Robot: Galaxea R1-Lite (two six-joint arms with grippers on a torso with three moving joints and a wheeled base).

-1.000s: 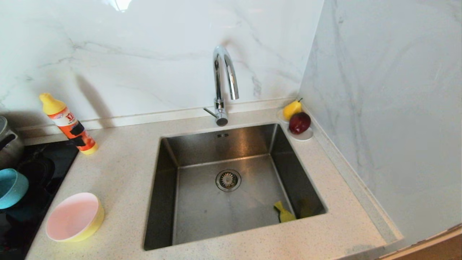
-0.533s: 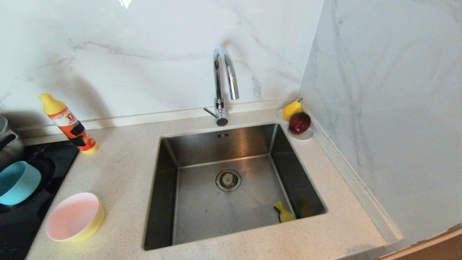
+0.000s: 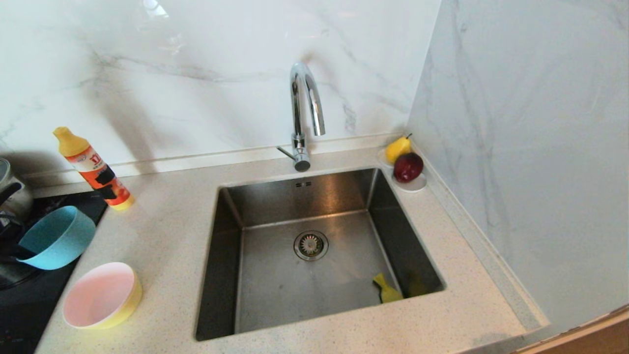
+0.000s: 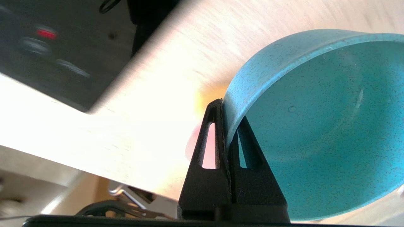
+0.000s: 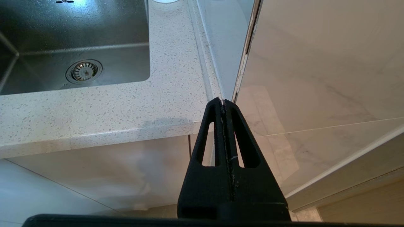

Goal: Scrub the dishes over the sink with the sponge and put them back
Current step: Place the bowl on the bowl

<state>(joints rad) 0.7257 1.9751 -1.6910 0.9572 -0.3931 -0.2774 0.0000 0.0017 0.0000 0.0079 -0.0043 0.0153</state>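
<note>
My left tool (image 4: 224,126) comes in from the left edge of the head view, low over the black cooktop (image 3: 29,295), and it is clamped on the rim of the light blue bowl (image 3: 56,237). In the left wrist view one finger sits outside the wall and the other inside, with the thin rim pinched between them. The bowl hangs tilted on its side, clear of the surface, its opening turned back toward the tool and its underside facing the sink (image 3: 314,246).

My right tool (image 5: 224,104) is parked off the front right corner of the desk (image 5: 126,104), above the level of its edge, fingers pressed together on nothing.

The blue bowl is smooth, round and finely speckled inside. The pale pink bowl (image 3: 98,294) sits nested in the yellow bowl (image 3: 131,300), both upright on the desk near the front left, just beside the cooktop. The sponge (image 3: 387,290) lies on the sink floor in the front right corner, its yellow foam showing and one end curled up; I cannot make out its green face. The faucet (image 3: 304,113) stands behind the basin, its spout arching over the back of it.
</note>
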